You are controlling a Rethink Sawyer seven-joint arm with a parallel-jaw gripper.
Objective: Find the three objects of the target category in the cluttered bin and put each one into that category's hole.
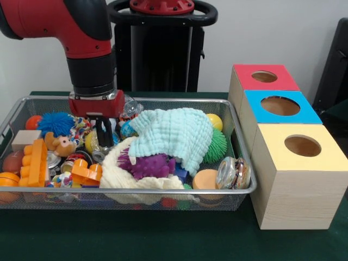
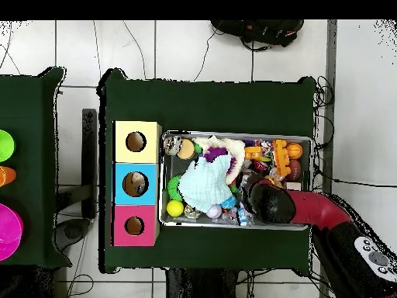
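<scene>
Gripper (image 1: pixel 104 136) down among the toys in the wire bin (image 1: pixel 239 163), fingers close together, grip unclear. Something shows inside the blue box's hole; sorting seemingly begun

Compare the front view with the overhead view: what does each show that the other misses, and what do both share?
Only the front view shows the gripper lowered into the bin, its fingers close together above the clutter.

Only the overhead view shows a second green table with bright discs at its edge, the tiled floor and the cables.

Both show the wire bin, the pale green cloth, the orange brick and the red, blue and yellow hole boxes.
</scene>
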